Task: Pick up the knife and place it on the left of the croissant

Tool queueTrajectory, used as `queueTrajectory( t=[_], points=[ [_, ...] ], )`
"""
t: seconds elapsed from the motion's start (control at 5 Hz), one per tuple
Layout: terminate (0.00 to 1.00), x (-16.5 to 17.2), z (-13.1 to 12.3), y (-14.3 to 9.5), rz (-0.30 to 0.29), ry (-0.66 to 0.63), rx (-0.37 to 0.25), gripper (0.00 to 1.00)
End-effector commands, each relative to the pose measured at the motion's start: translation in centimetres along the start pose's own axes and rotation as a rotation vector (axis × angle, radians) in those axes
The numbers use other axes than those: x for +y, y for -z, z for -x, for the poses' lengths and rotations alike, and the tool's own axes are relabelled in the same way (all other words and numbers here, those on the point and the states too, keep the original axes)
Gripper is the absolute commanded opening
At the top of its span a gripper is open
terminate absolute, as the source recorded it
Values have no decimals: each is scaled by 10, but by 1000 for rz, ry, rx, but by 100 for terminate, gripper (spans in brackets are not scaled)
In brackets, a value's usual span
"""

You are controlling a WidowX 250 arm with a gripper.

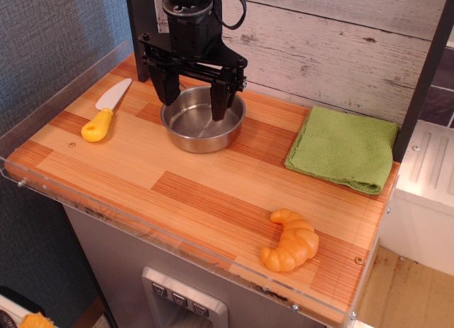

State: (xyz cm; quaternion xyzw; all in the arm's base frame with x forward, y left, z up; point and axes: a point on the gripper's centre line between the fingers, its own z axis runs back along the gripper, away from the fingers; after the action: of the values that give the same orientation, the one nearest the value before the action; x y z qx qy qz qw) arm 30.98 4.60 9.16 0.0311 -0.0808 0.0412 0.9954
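The gripper (193,101) hangs wide open and empty above the steel bowl (203,119). The knife (106,111) lies flat on the counter (177,193) at about nine o'clock from it, long axis running from yellow handle near me to white blade pointing roughly one o'clock. The croissant (289,241) sits well apart, around five o'clock; gripper height I can't quite judge.

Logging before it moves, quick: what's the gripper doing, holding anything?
Gripper: open and empty, fingers spread above the steel bowl; the knife lies untouched on the table.
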Motion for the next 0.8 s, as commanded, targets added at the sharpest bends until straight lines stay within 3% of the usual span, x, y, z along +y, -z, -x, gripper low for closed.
queueTrajectory(
  t=[0.0, 0.6],
  points=[
    [0, 0, 0, 0, 0, 0, 0, 100],
    [0, 102, -5, 10, 1, -96, 11, 100]
  ],
)
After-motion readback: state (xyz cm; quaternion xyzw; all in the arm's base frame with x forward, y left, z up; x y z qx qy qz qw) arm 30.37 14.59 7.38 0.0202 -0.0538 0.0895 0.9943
